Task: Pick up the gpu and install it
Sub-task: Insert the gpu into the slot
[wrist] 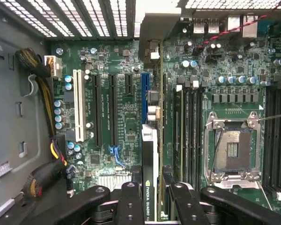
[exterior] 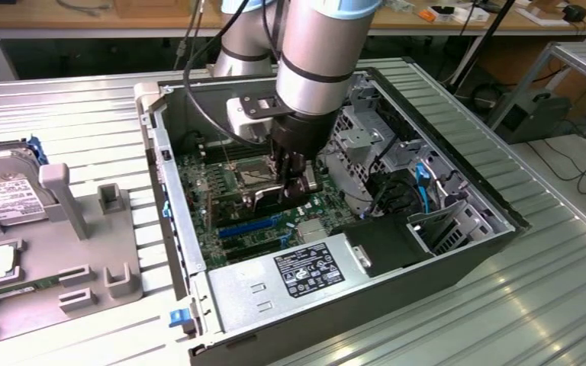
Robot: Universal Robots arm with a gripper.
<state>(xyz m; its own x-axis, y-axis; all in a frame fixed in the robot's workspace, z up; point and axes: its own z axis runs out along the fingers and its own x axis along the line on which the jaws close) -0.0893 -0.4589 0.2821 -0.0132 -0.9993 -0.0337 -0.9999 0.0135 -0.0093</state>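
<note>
While the case (exterior: 456, 252) lies open on the bench, the motherboard (wrist: 117, 61) is seen inside it, under the arm (exterior: 319, 53). The gpu (wrist: 150, 154) is held edge-on between the fingers (wrist: 131, 206) of the gripper (wrist: 152, 206), which is clamped narrowly on it, directly above the blue slot (wrist: 144, 96).

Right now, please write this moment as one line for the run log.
gripper: shut on gpu | gpu: held on edge over blue slot of motherboard | location: inside computer case | hard drive: outside case
</note>
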